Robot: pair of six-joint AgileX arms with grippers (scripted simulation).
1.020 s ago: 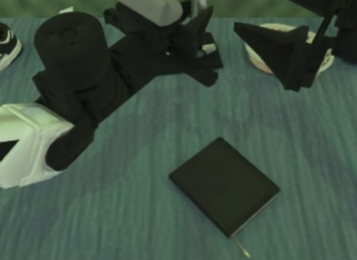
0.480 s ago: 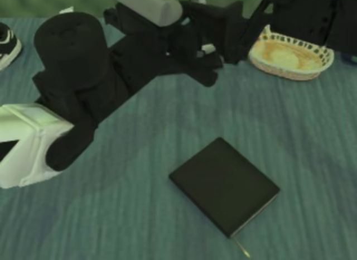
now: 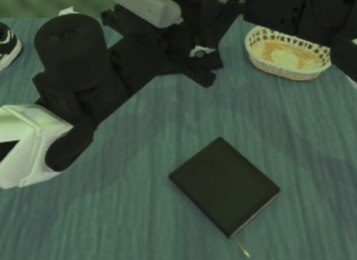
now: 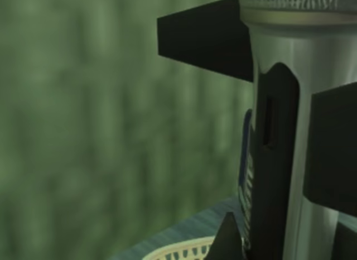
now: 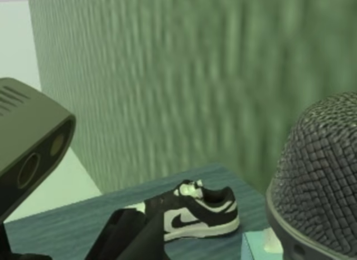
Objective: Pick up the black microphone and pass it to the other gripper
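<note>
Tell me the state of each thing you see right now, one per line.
left gripper: shut on the black microphone.
black microphone: held off the table.
right gripper: close by the black microphone's head.
notebook: closed, lying flat.
basket: upright, empty.
shoe: upright on its sole.

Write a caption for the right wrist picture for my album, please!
Close-up of the black microphone mesh head, with a black-and-white sneaker on the table behind.
</note>
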